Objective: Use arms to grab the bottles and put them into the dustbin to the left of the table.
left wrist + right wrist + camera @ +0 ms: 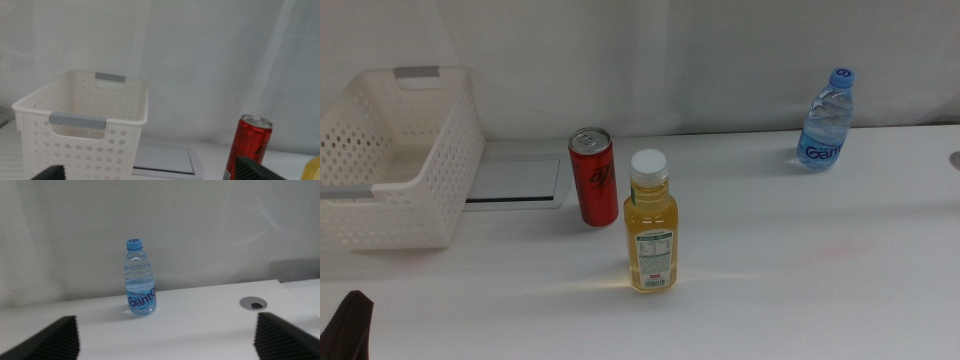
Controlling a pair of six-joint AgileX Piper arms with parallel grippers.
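At the table's near left edge waits the left gripper (348, 325), jaws spread wide and empty; the right gripper (165, 340) likewise. Beyond stand the juice bottle (650, 224), red can (592, 176), basket (395, 155), and farthest, the water bottle (825, 120).

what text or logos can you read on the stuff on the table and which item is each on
"Gan...": dark blue letters on the blue label of the water bottle; the rest curves out of sight.
Red can: a dark logo mark, not readable as words.
Juice bottle: green and white label with a barcode and fine print, too small to read.
Basket: no text.
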